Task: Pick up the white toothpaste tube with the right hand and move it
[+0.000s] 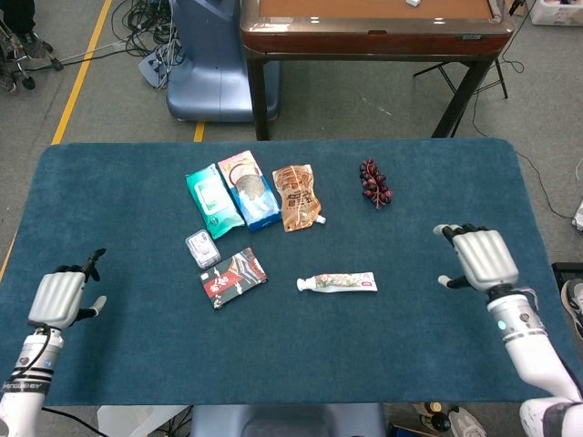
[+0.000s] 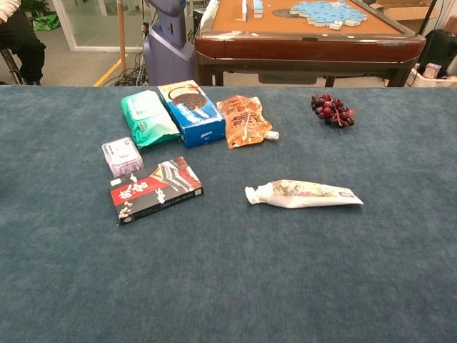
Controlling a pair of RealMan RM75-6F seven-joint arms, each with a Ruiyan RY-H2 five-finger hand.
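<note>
The white toothpaste tube [image 1: 338, 283] [image 2: 304, 194] lies flat on the blue table, cap end to the left, with nothing touching it. My right hand [image 1: 481, 258] hovers far to the tube's right near the table's right side, fingers apart and empty. My left hand [image 1: 60, 297] is at the table's left edge, far from the tube, holding nothing, with its fingers apart. Neither hand shows in the chest view.
Left of the tube lie a dark patterned box [image 1: 233, 277] [image 2: 156, 189] and a small clear pack [image 1: 202, 248]. Behind are a green wipes pack [image 1: 213, 200], a blue cookie pack [image 1: 249, 189], an orange pouch [image 1: 297, 196] and a bunch of dark grapes [image 1: 374, 182].
</note>
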